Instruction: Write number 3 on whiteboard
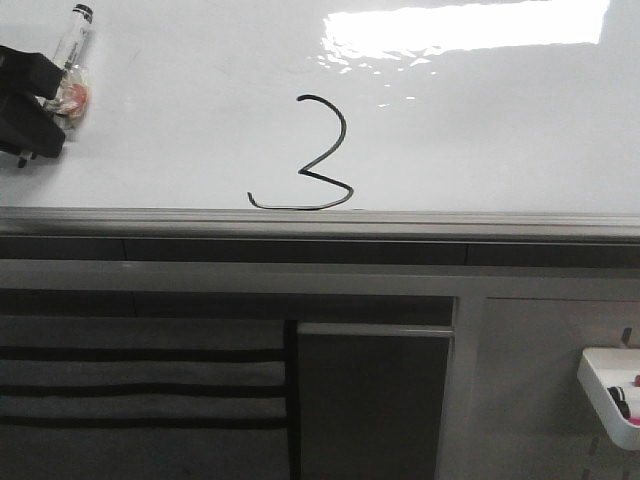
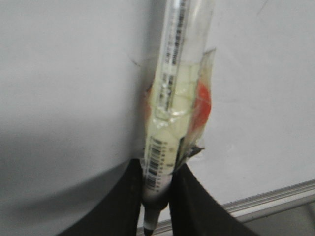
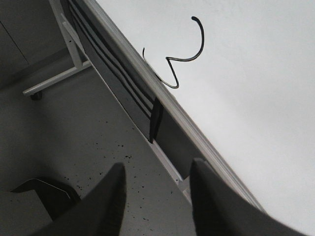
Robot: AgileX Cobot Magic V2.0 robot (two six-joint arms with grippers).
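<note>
Front view: your 3 sits low on the whiteboard, tail touching the rail; left gripper pinches a marker; right gripper fingers spread, holding nothing

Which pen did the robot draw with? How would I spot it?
Start at the big whiteboard with the number 3 on it, then look to its far left edge. There the left gripper pinches a clear-bodied marker with a black cap. Unlike the markers in the small white tray, it has orange tape wrapped around it.
</note>
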